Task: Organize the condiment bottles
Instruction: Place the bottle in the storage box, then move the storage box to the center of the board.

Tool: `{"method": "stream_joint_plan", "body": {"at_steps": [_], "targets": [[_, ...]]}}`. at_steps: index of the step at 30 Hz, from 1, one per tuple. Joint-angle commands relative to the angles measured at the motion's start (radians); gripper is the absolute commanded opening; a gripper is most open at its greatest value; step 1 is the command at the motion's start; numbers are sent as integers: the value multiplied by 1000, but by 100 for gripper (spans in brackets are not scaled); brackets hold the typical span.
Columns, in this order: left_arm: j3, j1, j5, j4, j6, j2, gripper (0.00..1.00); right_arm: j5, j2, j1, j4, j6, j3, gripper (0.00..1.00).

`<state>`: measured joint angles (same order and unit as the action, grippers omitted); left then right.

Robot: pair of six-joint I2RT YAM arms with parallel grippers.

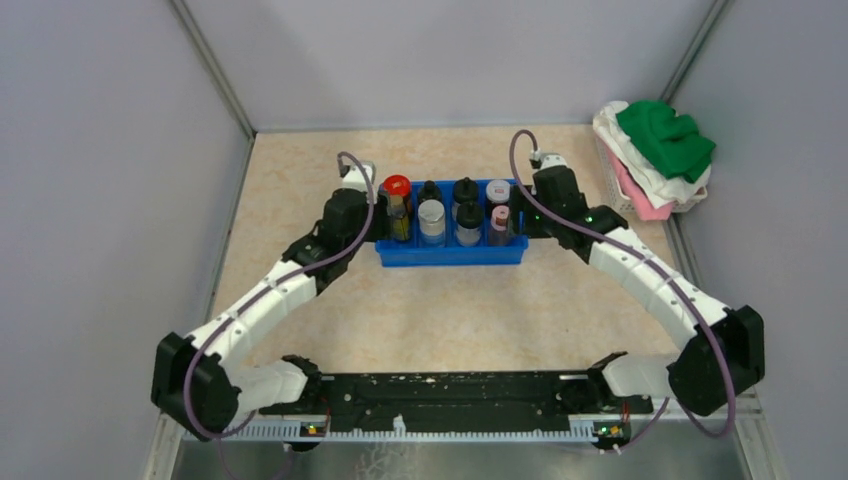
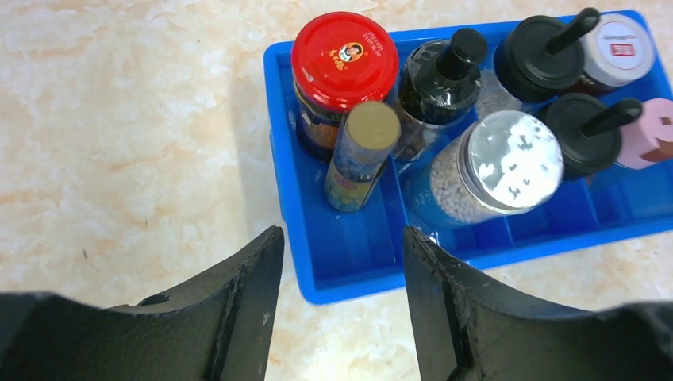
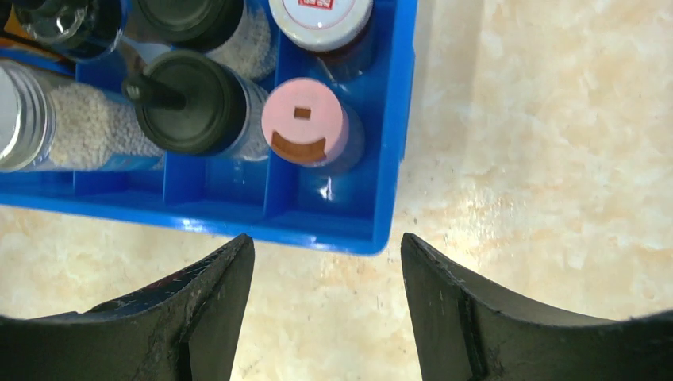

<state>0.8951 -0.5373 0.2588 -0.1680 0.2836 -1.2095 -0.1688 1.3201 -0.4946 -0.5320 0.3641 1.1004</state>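
Left gripper (image 2: pixel 341 238): fingers are spread, nothing is held between them, and they are poised over the table just outside the left end of the blue tray (image 2: pixel 355 287). Directly ahead of these fingers, in the tray's end compartment, a gold-capped bottle (image 2: pixel 371 128) is seen standing against a red-lidded jar (image 2: pixel 344 59). Both stand cap-up with the long axis vertical, though a slight lean of the gold-capped one cannot be ruled out. Further right, a dark bottle with a black stopper (image 2: pixel 444 75), a silver-capped shaker (image 2: pixel 514 159) and two black-capped bottles (image 2: pixel 540 49) are packed in the middle compartments. At the right end a pink-capped bottle (image 3: pixel 305 131) is set upright in the near corner, with a white-capped jar (image 3: pixel 320 14) behind it. Right gripper (image 3: pixel 327 242): fingers are likewise parted and empty, held off the tray's right end, with the pink cap straight ahead. No loose bottle is noted on the table in the overhead view, so the sorting is judged near complete. Any adjustment at the left end is best reached by the left arm, and the pink-capped bottle by the right. Either would be taken from above, around the cap.
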Motion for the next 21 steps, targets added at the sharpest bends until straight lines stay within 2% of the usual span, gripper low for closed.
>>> {"method": "stream_joint_plan", "body": {"at_steps": [1,4,6,7,17,21], "targets": [[-64,-4,-2,-65,46,147,63,-18,-144,-4,-26,17,-85,67],[-117,-7,-26,-94,72,249,64,-15,-253,-4,-27,23,-174,67],[-150,-23,-52,-87,88,313,77,-11,-320,-4,-20,29,-228,67],[-155,-32,-71,-94,101,342,98,-7,-349,-4,-18,38,-250,67],[-216,-76,-126,-145,205,452,99,11,-514,-24,-78,108,-336,67],[-230,-89,-84,-164,244,421,99,19,-487,-25,-87,128,-334,66]]}}
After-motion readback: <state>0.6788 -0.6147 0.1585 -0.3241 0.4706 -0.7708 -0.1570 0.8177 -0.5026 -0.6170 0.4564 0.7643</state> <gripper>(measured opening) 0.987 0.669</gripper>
